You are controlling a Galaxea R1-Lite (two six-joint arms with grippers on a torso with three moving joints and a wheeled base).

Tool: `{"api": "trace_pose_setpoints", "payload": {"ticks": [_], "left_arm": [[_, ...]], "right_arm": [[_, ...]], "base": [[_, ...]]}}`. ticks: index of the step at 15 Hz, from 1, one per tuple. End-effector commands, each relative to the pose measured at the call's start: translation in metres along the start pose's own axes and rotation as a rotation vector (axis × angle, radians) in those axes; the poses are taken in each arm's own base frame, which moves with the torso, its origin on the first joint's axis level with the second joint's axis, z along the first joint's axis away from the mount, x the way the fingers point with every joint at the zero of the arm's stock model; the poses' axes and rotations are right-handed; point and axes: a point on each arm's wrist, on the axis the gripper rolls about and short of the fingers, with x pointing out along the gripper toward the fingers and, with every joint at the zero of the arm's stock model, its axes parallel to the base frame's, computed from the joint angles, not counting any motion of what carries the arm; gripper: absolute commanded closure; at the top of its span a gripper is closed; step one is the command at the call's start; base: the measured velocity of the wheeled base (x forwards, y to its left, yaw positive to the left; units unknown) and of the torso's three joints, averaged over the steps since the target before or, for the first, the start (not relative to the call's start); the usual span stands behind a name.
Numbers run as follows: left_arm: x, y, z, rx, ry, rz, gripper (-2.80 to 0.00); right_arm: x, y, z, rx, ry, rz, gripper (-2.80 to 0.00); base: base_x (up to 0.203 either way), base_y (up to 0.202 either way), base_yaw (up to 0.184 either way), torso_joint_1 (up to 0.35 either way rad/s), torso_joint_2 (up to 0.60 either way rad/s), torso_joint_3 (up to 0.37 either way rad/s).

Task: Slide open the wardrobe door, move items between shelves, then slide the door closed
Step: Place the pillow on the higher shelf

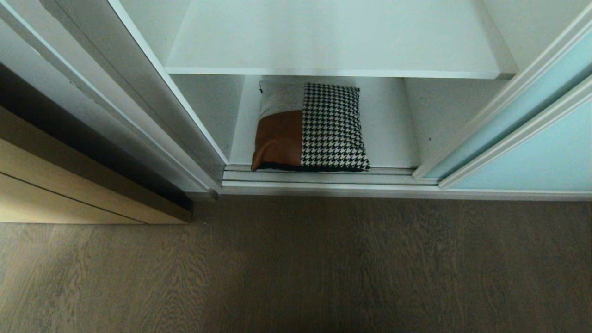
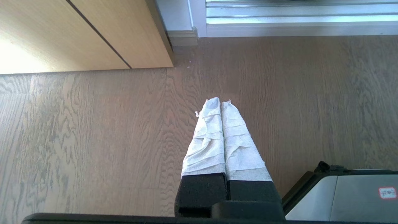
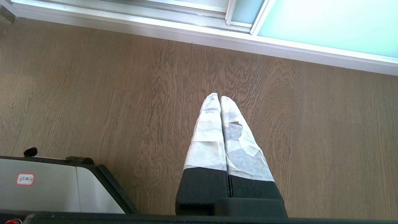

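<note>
A: Item one, cushion (image 1: 310, 127): tan and houndstooth, flat on the lowest shelf (image 1: 393, 138), its front edge at the door track (image 1: 319, 178). Upper shelf (image 1: 333, 41) above it.

B: Sliding wardrobe door (image 1: 545, 157)?

A: Slid aside to the right; the opening stands clear. Left gripper (image 2: 220, 104) and right gripper (image 3: 220, 98): both pressed shut, holding nothing, hanging over the wood floor (image 1: 296, 268) short of the wardrobe.

B: Risks?

A: Likely three. A pinch on soft fabric could slip. The lifted cushion could catch the upper shelf's front edge. Left overhanging the track, it could jam the door on closing.
</note>
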Motion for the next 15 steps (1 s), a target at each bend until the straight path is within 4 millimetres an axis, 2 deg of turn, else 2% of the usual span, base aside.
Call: {"api": "trace_pose_setpoints", "payload": {"ticks": [1, 15], "left_arm": [[0.0001, 0.0000, 0.0000, 0.001, 0.002, 0.000, 0.00], [0.0007, 0.0005, 0.0016, -0.060, -0.027, 0.020, 0.00]], "right_arm": [[-0.0001, 0.0000, 0.0000, -0.001, -0.002, 0.000, 0.00], [0.0001, 0.0000, -0.0001, -0.001, 0.001, 0.000, 0.00]], "base": [[0.000, 0.000, 0.000, 0.000, 0.00, 0.000], [0.000, 0.000, 0.000, 0.000, 0.00, -0.004]]}}
